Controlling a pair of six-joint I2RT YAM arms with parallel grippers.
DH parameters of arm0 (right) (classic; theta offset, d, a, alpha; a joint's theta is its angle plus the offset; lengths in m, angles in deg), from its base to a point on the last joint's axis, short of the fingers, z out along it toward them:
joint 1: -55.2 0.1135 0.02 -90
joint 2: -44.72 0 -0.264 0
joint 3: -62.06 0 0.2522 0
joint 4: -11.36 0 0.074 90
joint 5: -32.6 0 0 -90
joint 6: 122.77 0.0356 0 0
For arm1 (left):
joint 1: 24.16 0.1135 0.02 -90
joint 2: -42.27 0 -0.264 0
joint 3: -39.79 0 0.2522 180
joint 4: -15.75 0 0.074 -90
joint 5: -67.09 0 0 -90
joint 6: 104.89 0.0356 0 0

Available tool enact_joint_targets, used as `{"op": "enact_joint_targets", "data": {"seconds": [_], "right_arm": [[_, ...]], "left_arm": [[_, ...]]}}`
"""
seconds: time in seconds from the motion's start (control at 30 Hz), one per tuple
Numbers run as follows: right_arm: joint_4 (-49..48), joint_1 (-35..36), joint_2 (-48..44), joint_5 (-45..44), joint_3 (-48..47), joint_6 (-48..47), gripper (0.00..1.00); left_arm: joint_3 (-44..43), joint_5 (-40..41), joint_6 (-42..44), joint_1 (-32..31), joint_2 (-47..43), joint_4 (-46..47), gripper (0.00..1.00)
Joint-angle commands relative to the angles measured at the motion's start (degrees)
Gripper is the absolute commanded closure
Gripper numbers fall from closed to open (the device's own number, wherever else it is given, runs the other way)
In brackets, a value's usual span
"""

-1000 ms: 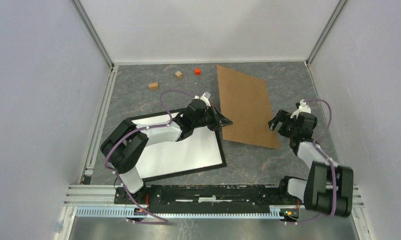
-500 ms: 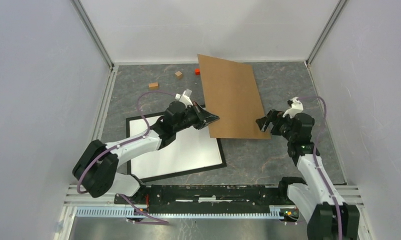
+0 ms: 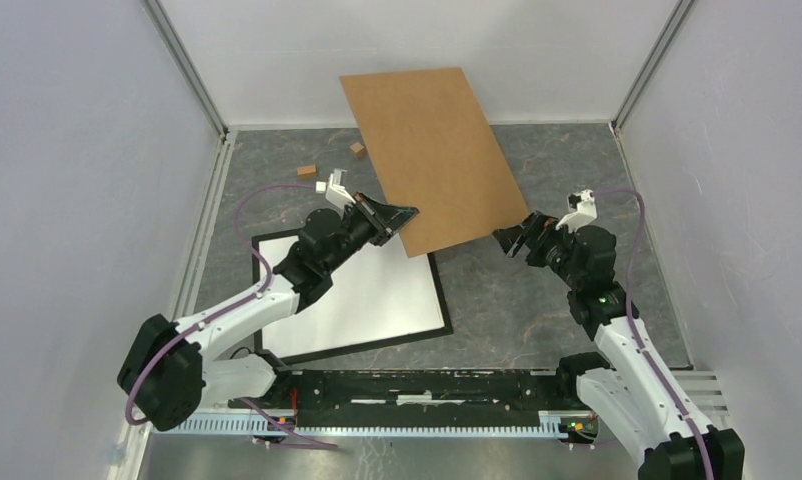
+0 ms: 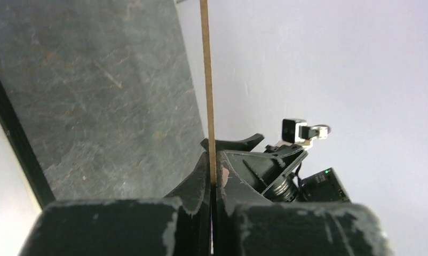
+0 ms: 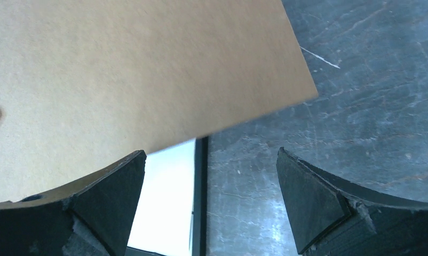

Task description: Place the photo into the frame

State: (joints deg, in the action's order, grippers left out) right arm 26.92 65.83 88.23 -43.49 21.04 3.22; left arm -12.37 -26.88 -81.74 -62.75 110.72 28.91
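The photo shows as a plain brown sheet, lifted off the table and tilted up toward the back wall. My left gripper is shut on its lower left edge. In the left wrist view the photo stands edge-on between the closed fingers of the left gripper. The black frame, white inside, lies flat on the table under the left arm. My right gripper hangs open just below the photo's lower right corner, not touching it. In the right wrist view the photo fills the upper left, and the frame's edge lies below the right gripper.
Two small wooden blocks sit at the back left of the grey table. White walls close in on three sides. A metal rail carries the arm bases at the near edge.
The left arm has raised the photo off the table and swung it left and back, tilting it up. The right gripper moved left and stays open below the photo's corner.
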Motion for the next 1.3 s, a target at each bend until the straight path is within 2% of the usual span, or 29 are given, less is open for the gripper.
{"op": "enact_joint_targets", "data": {"seconds": [0.0,0.2,0.37,0.5,0.6,0.73,0.87,1.03,1.17,1.27], "right_arm": [[-6.05,1.78,-0.04,2.14,-1.56,6.95,0.02],[-23.10,8.81,3.70,3.29,-0.24,18.91,0.02],[-37.38,15.85,4.48,-6.48,4.34,28.86,0.02],[-49.31,17.47,11.54,-5.18,4.33,37.47,0.02],[-60.41,18.29,16.09,-6.71,4.64,43.35,0.08],[-61.62,19.95,17.00,-13.09,4.62,45.60,0.09],[-67.22,21.98,16.45,-23.16,8.65,48.99,0.19],[-68.14,24.68,17.31,-30.90,9.22,49.16,0.24],[-73.40,24.86,20.68,-34.56,9.33,50.50,0.40],[-75.31,24.95,23.25,-35.05,8.23,50.83,0.44]], "left_arm": [[-1.49,6.73,3.54,0.18,-5.21,11.43,0.98],[-1.22,6.54,-1.03,0.17,-2.65,17.68,0.98],[-0.57,7.67,-3.41,0.18,-0.74,23.66,0.98],[0.11,7.21,-5.97,0.18,1.81,30.40,0.98],[1.28,6.69,-7.66,0.19,3.15,34.05,0.98],[3.13,7.55,-7.98,0.17,4.40,37.69,0.98],[4.30,7.56,-9.02,0.18,7.97,44.56,0.98],[5.10,7.45,-12.50,0.10,13.77,53.62,0.98],[5.65,7.65,-12.34,-0.08,15.12,54.29,0.98],[6.17,7.72,-11.05,-0.18,14.71,52.51,0.98]]}}
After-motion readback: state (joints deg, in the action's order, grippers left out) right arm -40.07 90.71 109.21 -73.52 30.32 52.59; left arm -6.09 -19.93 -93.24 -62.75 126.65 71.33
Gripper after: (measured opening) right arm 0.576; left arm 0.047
